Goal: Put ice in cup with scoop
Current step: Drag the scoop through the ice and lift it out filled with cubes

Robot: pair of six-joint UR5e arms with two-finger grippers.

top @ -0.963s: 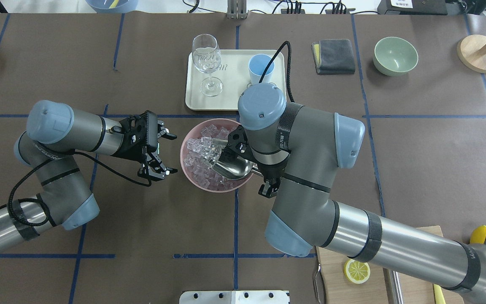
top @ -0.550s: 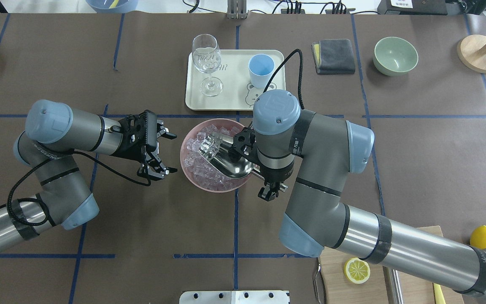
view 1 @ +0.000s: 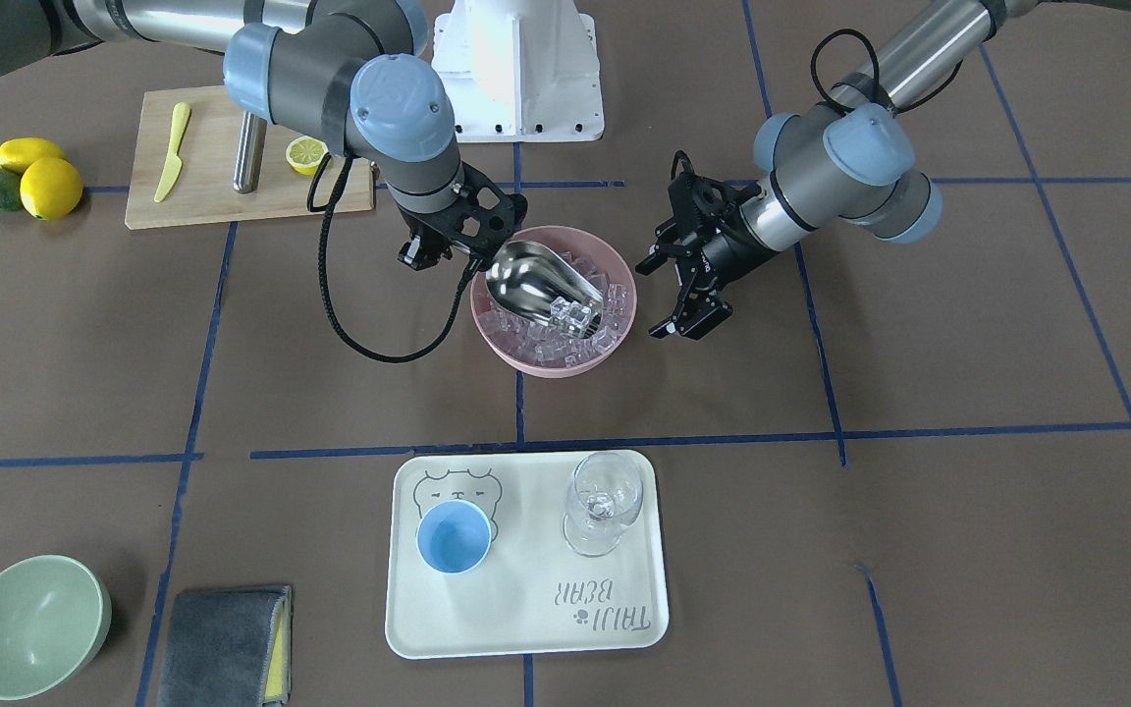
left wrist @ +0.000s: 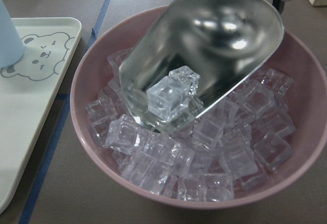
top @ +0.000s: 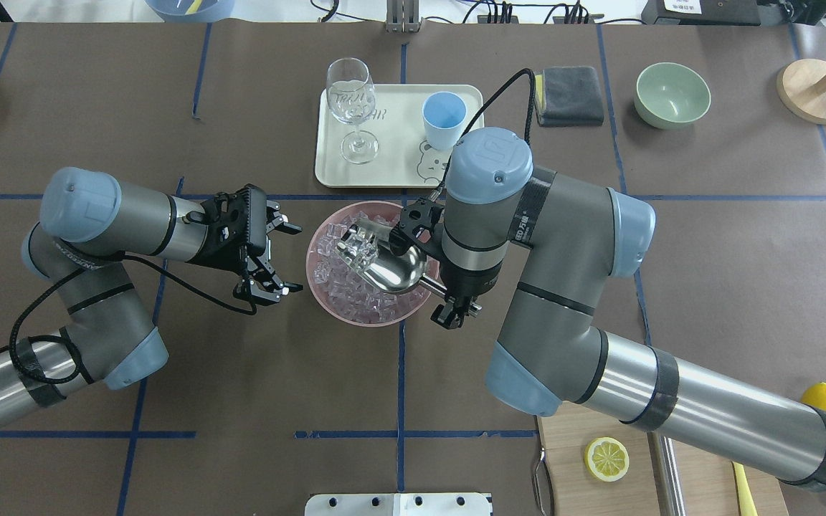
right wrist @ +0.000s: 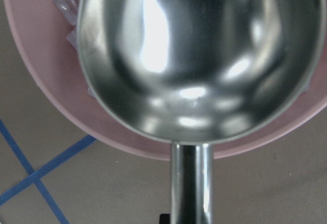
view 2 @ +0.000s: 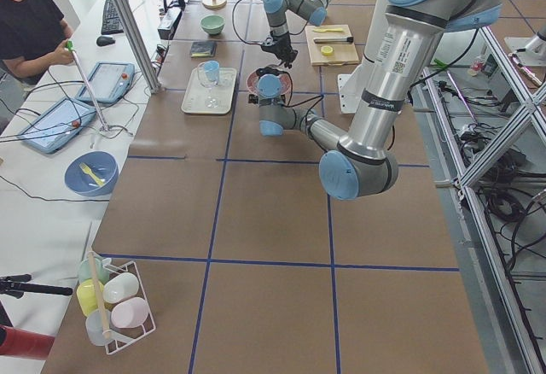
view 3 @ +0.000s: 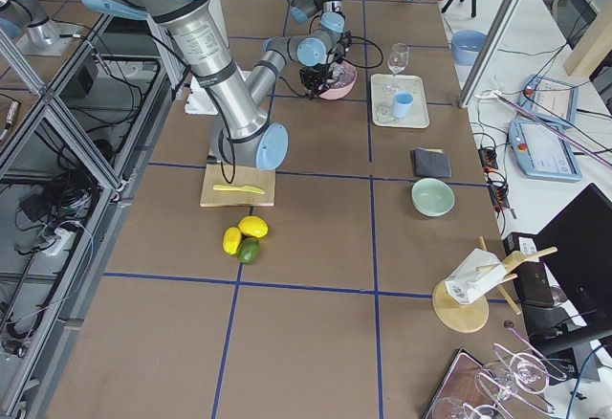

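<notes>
My right gripper (top: 450, 307) is shut on the handle of the steel scoop (top: 381, 262). The scoop is tilted over the pink bowl (top: 316, 283), mouth low, at the pile of ice (top: 355, 295). The left wrist view shows two clear cubes (left wrist: 171, 93) lying in the scoop (left wrist: 219, 40). The right wrist view shows the scoop's back (right wrist: 194, 55) and handle. My left gripper (top: 288, 258) is open and empty just left of the bowl. The light-blue cup (top: 444, 119) stands empty on the cream tray (top: 399, 161), beyond the bowl.
A clear stemmed glass (top: 350, 107) stands on the tray's left part. A grey cloth (top: 571, 94) and a pale green bowl (top: 672, 94) lie at the far right. A cutting board (view 1: 232, 201) with a lemon half, a knife and a steel cylinder lies near my base.
My right gripper has turned a little and the scoop still has its mouth low at the ice with two cubes in it. The left arm has barely moved.
</notes>
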